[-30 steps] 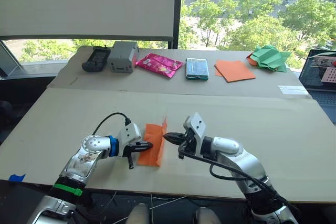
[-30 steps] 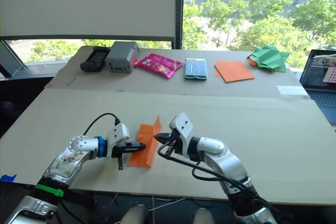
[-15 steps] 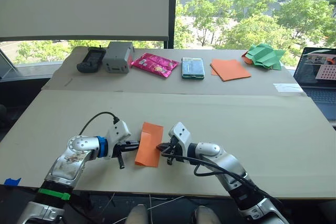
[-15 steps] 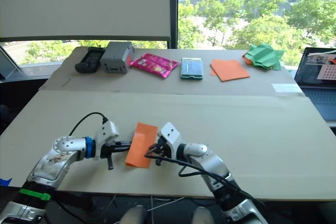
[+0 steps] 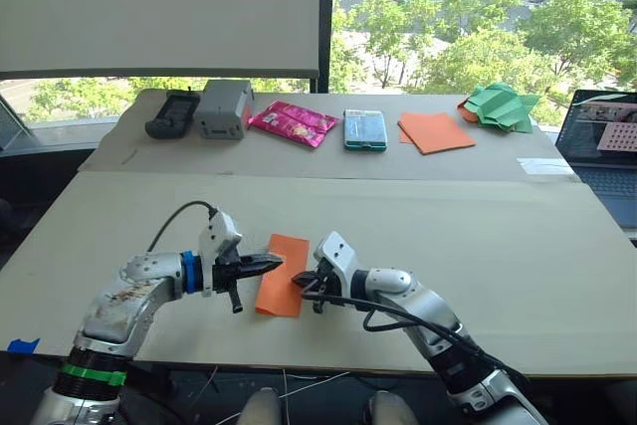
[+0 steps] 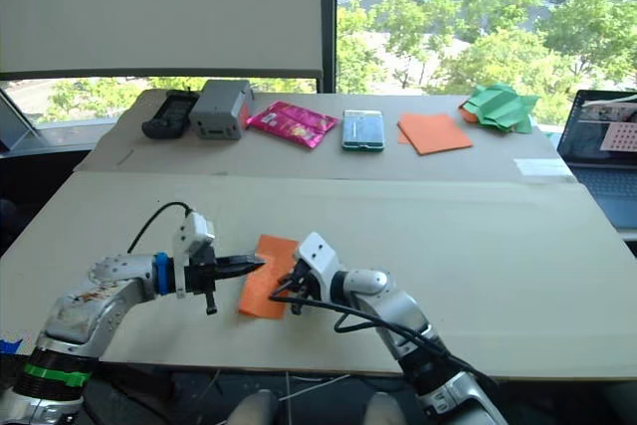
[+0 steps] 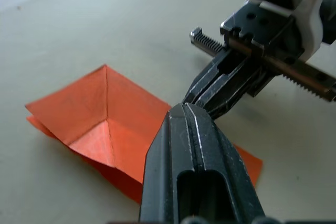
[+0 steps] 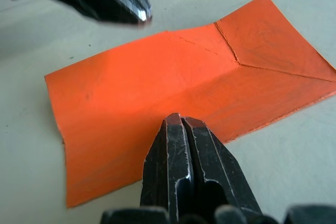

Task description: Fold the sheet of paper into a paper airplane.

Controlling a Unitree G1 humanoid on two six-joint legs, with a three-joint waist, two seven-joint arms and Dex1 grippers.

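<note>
- Your left gripper (image 5: 271,263) was at the left edge of the sheet of paper (image 5: 282,289). Its two black fingers were pressed tight together. They held nothing, and I could not tell if the tips touched the paper.
- The sheet of paper lay flat on the table (image 5: 478,236), near the front edge, between your two grippers. It was folded over, with crease lines you could see.
- Your right gripper (image 5: 301,285) was at the right edge of the paper. Its fingers were closed too, with the tips over the paper and nothing pinched between them.
- Far back on the table were a stack of orange sheets (image 5: 436,132) and, at the far right, some crumpled green paper (image 5: 501,106).
</note>
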